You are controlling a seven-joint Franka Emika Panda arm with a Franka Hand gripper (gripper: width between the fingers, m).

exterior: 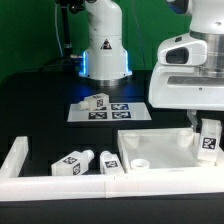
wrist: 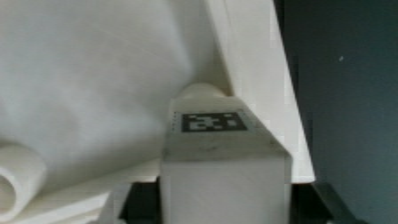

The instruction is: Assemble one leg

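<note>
One black counter [exterior: 35, 105] carries the white square panel [exterior: 165, 148]. Beyond the panel lies the marker board [exterior: 125, 112], with a spare leg [exterior: 97, 101] on it. At the panel's edge on the exterior view's right, the tool [exterior: 208, 146] is clamped on the leg [wrist: 215, 140], held upright. A second leg [exterior: 110, 160] and a third leg [exterior: 72, 162] lie beside the panel.

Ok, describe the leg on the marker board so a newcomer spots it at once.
Find the robot's white base at the back; the marker board lies just before it. The leg rests on that board's end toward the exterior view's left. Only it lies there: two others lie by the front rail, the gripper holds a fourth leg.
</note>
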